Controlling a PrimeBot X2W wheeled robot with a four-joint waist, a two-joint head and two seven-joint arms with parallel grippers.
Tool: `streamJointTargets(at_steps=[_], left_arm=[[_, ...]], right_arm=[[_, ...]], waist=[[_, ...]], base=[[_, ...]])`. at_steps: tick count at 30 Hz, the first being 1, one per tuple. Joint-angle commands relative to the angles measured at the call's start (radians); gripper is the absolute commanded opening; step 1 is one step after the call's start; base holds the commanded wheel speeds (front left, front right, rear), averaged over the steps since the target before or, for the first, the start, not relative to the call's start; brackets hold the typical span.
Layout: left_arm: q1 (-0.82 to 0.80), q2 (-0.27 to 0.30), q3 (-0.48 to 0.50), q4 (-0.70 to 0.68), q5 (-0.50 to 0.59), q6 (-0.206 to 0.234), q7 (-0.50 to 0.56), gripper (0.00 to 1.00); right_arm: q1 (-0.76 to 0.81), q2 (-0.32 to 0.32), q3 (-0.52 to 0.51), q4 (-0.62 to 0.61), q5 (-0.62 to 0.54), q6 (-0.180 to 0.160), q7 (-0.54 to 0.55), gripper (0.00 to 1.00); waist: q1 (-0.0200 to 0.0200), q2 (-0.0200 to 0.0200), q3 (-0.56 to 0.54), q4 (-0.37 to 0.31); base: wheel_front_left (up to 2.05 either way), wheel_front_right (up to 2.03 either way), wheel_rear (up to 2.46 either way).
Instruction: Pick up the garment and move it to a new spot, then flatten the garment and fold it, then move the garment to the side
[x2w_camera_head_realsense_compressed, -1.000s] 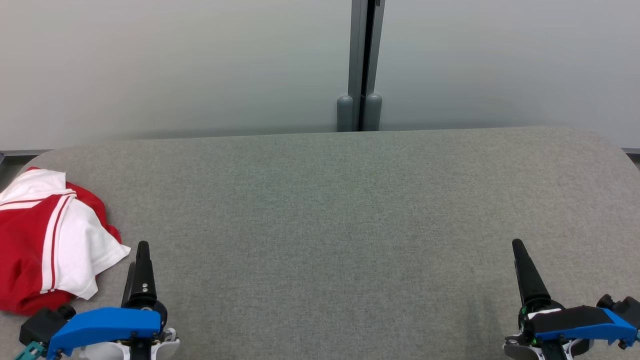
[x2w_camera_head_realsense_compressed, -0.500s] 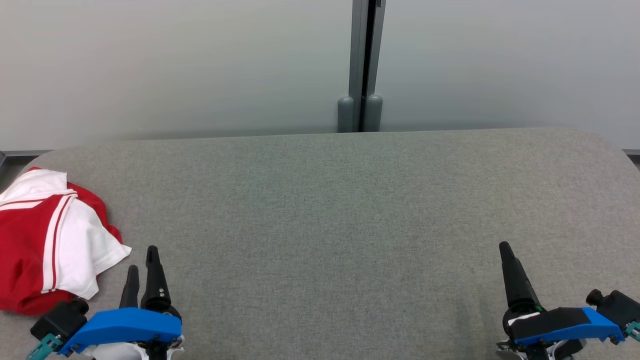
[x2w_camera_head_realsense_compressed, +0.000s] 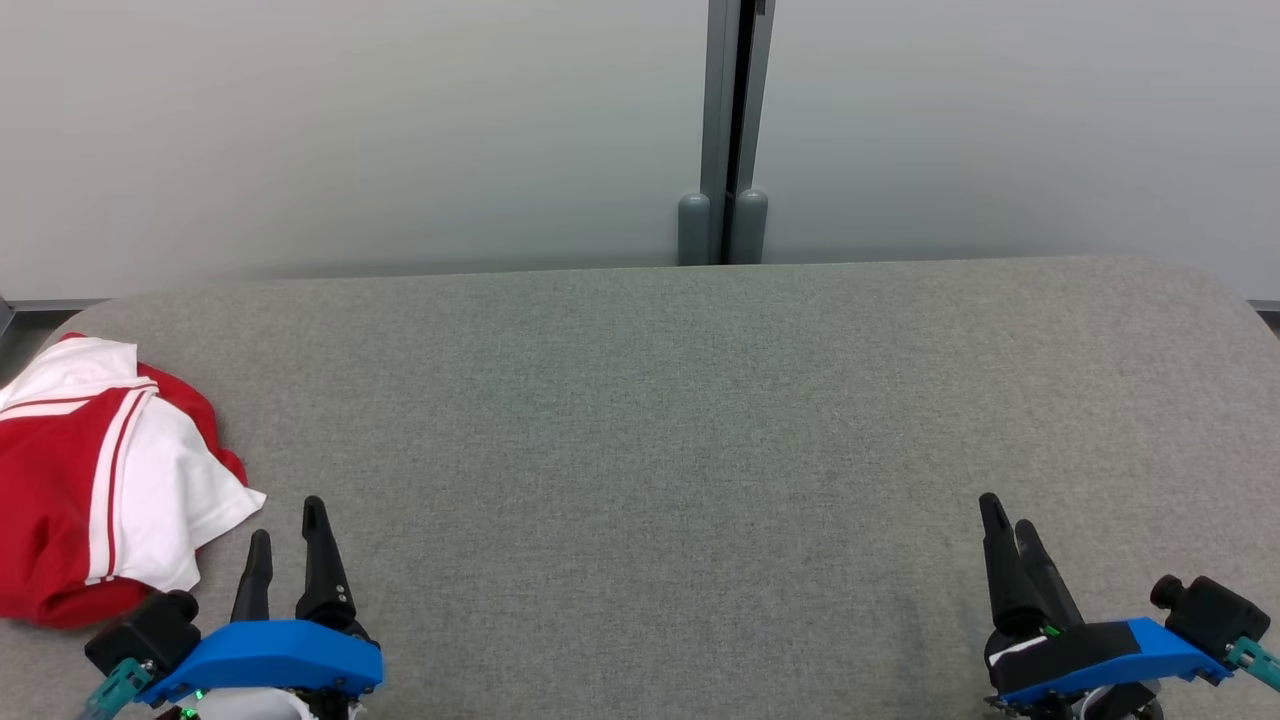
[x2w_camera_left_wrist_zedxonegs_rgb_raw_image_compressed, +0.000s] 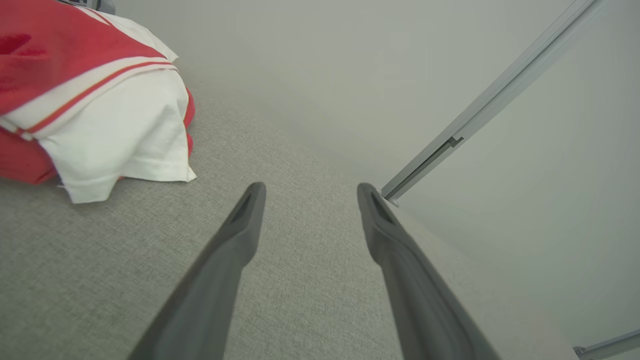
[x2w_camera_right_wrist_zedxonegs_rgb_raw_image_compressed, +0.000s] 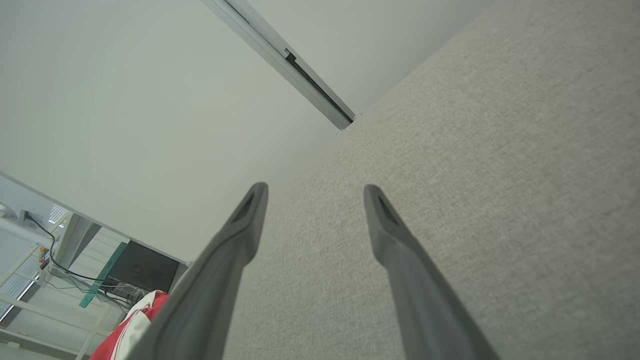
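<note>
Garment, a crumpled red-and-white heap, lay at the far left edge of the grey cloth table. The left gripper hung near it, fingers pointing forward, jaws wide apart and holding nothing. The right gripper was well apart at the lower right, likewise spread and empty. A grey post stood behind the table.
</note>
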Motion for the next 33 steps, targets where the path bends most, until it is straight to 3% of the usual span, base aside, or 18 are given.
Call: streamJointTargets(at_steps=[1, 33], left_arm=[[-0.02, 0.005, 0.001, -0.001, 0.037, 0.007, -0.012, 1.0], [-0.038, 0.012, -0.025, 0.089, 0.359, 0.042, -0.091, 1.0]], right_arm=[[-0.019, -0.008, 0.005, -0.002, -0.032, 0.003, -0.011, 1.0], [-0.034, -0.011, 0.036, 0.041, -0.349, 0.004, -0.089, 1.0]], waist=[[0.0, -0.0001, 0.0, 0.0], [0.0, -0.0001, -0.005, 0.007]], base=[[0.0, 0.0, 0.0], [0.0, 0.0, 0.0]])
